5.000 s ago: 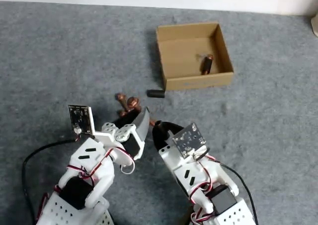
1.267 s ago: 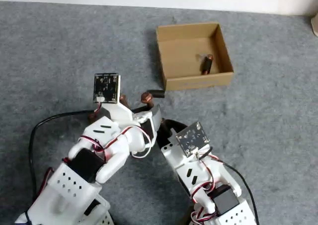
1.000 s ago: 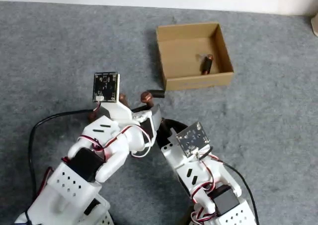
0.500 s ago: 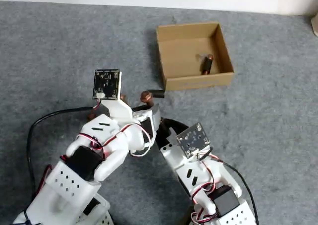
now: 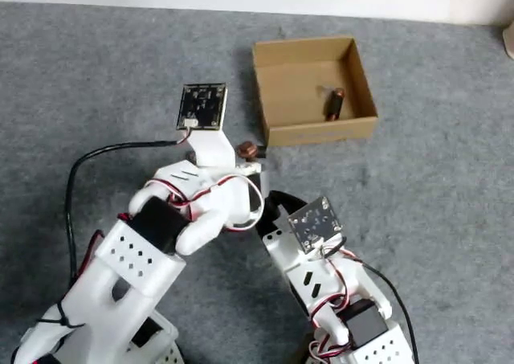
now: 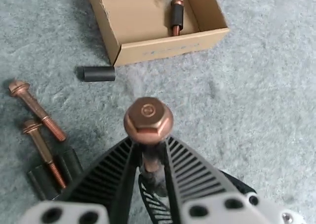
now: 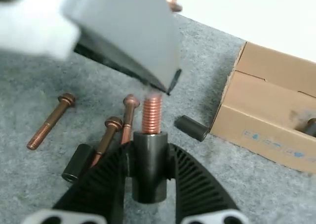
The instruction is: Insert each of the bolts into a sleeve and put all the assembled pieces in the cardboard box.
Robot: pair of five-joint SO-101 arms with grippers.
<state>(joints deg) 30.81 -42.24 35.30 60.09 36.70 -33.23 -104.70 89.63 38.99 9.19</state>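
Where the L arm covers the surface (image 5: 96, 75) in the high view, the L wrist cam shows the stock: loose bolts (image 6: 37, 110) lying flat, roughly parallel, w/ spare sleeves (image 6: 49, 177) at their threaded ends. One lone sleeve (image 6: 98, 73) lies on its side just off the box corner.

Centre: L claw (image 6: 148, 142) is clamped on the held bolt (image 6: 148, 120), gripping the shank right under the hex head. Head end points toward the box, threaded end back toward the R arm. R claw (image 7: 148, 152) is closed round the held sleeve (image 7: 148, 174), bore in line w/ the bolt. The threads meet the sleeve mouth; depth can't be told.

Right: cardboard box (image 5: 321, 131), open top. One assembled piece (image 5: 334, 104) lies flat on its floor near the R wall, long axis near-to-far, bolt head at the far end.

Vs 5 s ago: L arm has swung forward and toward the box, so the bolt head now sits near the box's near-L corner. R arm approx. where it was. Box and contents unmoved.
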